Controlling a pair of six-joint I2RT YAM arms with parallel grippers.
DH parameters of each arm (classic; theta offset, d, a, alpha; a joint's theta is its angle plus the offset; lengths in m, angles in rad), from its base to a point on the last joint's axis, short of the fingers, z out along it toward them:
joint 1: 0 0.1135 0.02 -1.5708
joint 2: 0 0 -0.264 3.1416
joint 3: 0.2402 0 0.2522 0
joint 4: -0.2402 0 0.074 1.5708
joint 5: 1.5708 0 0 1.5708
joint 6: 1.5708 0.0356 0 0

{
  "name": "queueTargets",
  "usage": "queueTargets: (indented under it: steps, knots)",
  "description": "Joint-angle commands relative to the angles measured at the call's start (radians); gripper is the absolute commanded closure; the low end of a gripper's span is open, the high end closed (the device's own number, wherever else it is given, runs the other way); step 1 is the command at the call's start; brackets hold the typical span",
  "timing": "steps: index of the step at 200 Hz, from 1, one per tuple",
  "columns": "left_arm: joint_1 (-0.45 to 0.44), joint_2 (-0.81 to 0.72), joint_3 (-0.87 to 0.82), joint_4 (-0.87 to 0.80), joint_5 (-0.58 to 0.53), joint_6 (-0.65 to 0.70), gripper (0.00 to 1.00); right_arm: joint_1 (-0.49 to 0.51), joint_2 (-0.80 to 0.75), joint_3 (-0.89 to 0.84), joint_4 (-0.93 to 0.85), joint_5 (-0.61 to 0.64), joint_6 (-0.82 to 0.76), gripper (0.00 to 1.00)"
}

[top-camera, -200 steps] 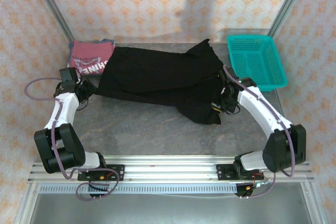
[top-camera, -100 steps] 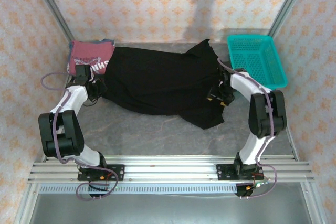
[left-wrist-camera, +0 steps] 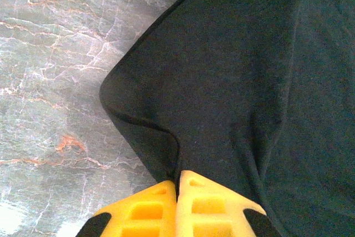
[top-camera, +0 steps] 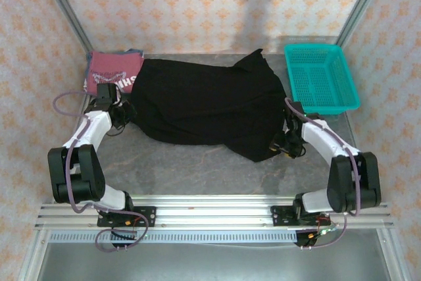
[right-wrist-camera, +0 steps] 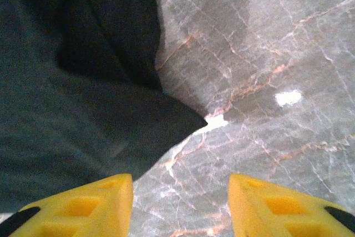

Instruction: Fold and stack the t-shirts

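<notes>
On grey marbled table [top-camera: 197,170], between orange-patterned walls [top-camera: 164,4], black t-shirt [top-camera: 204,103]

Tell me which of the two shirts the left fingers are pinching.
The black shirt, spread across the table: the left fingers are shut on its edge. The red shirt with white lettering lies at the far-left corner.

- black t-shirt [top-camera: 210,106]: plain, no print visible. Lies spread but rumpled across the back-middle of the table [top-camera: 197,169], long axis left-right. One flap peaks toward the back, right of centre. Near-right corner is bunched and the near edge is uneven.
- dark red t-shirt [top-camera: 112,70]: folded flat in the back-left corner, white lettering facing up. The black one's left end overlaps its right edge.
</notes>
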Motion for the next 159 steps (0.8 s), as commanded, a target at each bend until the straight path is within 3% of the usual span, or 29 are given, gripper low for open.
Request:
queueTargets:
  steps: [1,46,159]
  knots:
    - [-0.007,-0.037,-0.015,-0.009,0.004,-0.005,1.0,-0.008,0.038,-0.01,0.11,-0.017,0.009,0.57]
    - [-0.007,-0.054,-0.036,-0.015,-0.002,-0.007,1.0,-0.01,0.12,-0.018,0.154,-0.034,0.011,0.61]
    - [-0.007,-0.072,-0.066,-0.016,-0.009,-0.007,1.0,-0.015,0.025,-0.034,0.05,0.028,-0.004,0.6]
